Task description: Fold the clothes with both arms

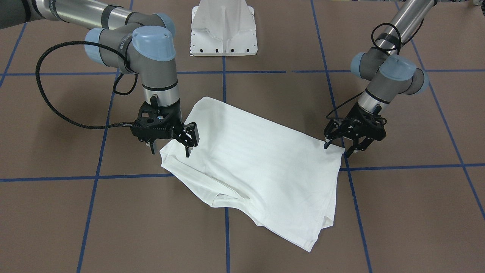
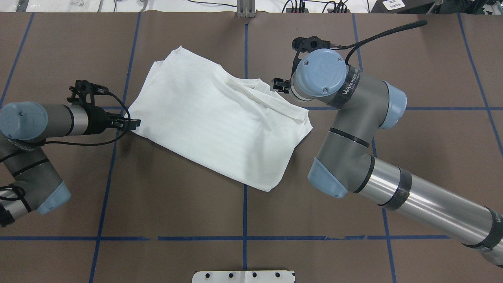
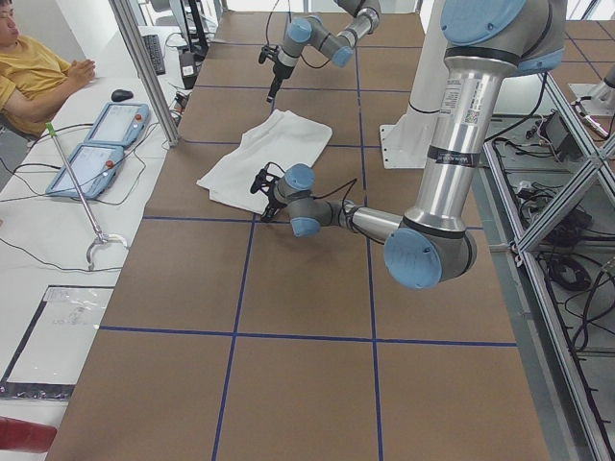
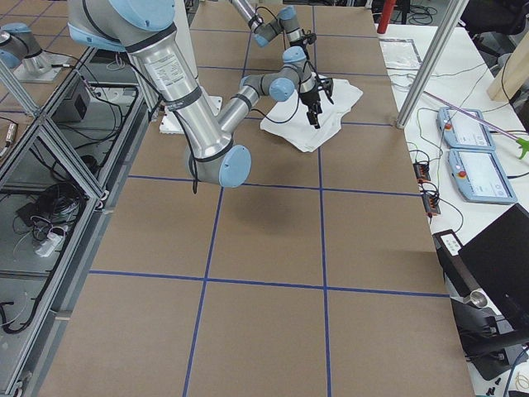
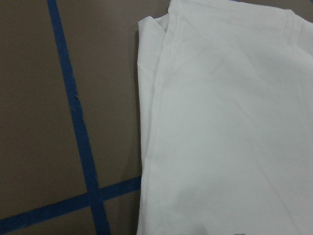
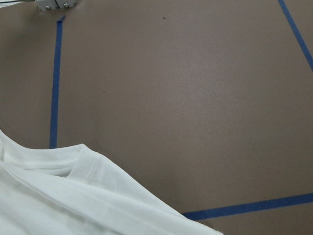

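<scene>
The white T-shirt [image 1: 257, 159] lies folded into a rough rectangle on the brown table, also in the overhead view [image 2: 220, 125]. No black text shows on the shirt. My left gripper [image 1: 336, 149] is open and low at one corner of the shirt, a finger on each side of the edge; overhead it shows at the shirt's left corner [image 2: 133, 124]. My right gripper [image 1: 169, 151] is open above the opposite end, one finger over the cloth and one off it. Overhead the right wrist hides most of it [image 2: 279, 84]. Both wrist views show mostly cloth [image 5: 225, 122] [image 6: 58, 196] and table.
The white metal pedestal base [image 1: 224, 28] stands at the robot's side of the table, behind the shirt. Blue tape lines [image 1: 227, 72] grid the brown table. In the left side view an operator [image 3: 38, 72] sits by two pendants [image 3: 96, 144] off the table.
</scene>
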Robot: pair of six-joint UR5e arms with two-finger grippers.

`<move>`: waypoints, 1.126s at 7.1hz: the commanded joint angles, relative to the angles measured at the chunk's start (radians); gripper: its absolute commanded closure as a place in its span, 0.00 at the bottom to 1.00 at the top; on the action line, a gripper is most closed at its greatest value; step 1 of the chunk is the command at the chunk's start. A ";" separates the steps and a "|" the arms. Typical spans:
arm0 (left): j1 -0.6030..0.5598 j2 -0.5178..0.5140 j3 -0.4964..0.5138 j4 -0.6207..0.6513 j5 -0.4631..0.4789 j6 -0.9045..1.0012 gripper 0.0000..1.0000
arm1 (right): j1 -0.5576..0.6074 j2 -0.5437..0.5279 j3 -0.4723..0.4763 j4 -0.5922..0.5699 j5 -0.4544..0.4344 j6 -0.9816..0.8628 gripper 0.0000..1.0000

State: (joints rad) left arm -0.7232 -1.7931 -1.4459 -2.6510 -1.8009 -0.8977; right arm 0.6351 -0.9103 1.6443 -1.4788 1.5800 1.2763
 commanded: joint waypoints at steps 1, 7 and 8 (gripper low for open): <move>0.004 0.001 -0.001 -0.001 0.003 -0.003 0.92 | 0.000 -0.001 0.000 0.000 0.000 0.000 0.00; -0.165 -0.008 0.082 0.020 -0.005 0.294 1.00 | -0.008 0.001 0.000 0.002 0.000 0.002 0.00; -0.227 -0.105 0.187 0.045 -0.003 0.307 1.00 | -0.015 0.002 0.002 0.002 -0.008 0.008 0.00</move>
State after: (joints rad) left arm -0.8660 -1.8190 -1.3594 -2.6282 -1.8034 -0.6531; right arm 0.6276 -0.9094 1.6449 -1.4778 1.5782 1.2788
